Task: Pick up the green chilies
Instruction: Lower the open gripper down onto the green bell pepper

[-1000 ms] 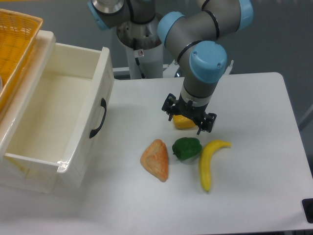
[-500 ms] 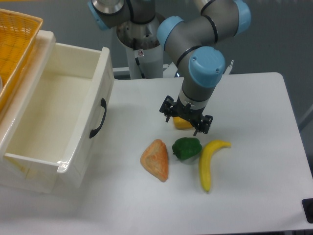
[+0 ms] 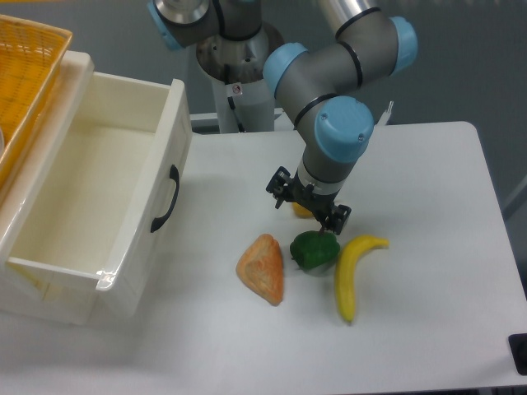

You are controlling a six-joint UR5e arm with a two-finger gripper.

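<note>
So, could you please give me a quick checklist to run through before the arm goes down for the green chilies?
1. Target in view: ok. The green chilies lie on the table, unobstructed from above.
2. Tool alignment: not ok. The tool sits up and slightly left of the chilies, not centred over them.
3. Fingers open: ok. Both fingers are spread with nothing held.
4. Side clearance: not ok. The banana lies very close on the right; whether they touch cannot be told. The orange-tan wedge is near on the left.
5. Yellow piece under the tool: cannot tell. It is mostly hidden.
</note>
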